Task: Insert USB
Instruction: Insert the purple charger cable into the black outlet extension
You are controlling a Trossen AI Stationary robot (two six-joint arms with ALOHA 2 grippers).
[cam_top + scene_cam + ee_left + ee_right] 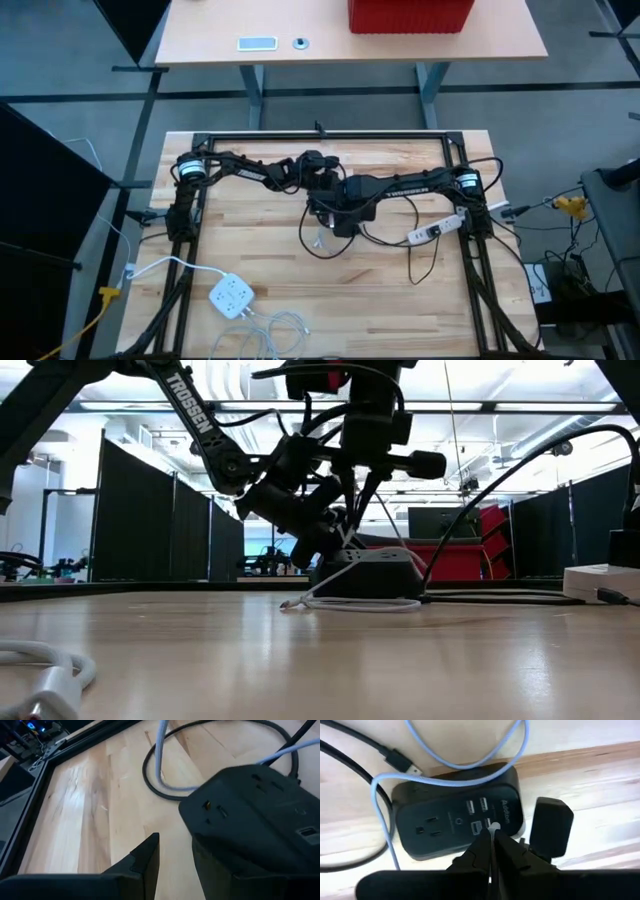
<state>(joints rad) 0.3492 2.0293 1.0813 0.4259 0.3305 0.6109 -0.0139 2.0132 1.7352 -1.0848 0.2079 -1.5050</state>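
Right now both of my arms meet near the middle of the wooden table [250, 250], over one black power hub [457, 815]. My right gripper [492, 845] points down at the hub's top face, its two fingers clenched on the white USB plug [493, 827], whose tip sits at the hub's USB ports. I count four USB ports [482, 805] on that face, plus one mains outlet [431, 827] beside them. My left gripper [172, 857] is at the hub's side: one finger presses against the black housing and the other stands free with bare table between them, so it is released, not grasping.

One pale blue cable [470, 762] loops over and around the hub, and one black cable with a loose USB plug [400, 761] lies on the table just behind it. Elsewhere I count two more power units: one white multi-outlet cube [231, 296] near the table's front left, and one white power strip [435, 228] towards the right side, well apart from the hub
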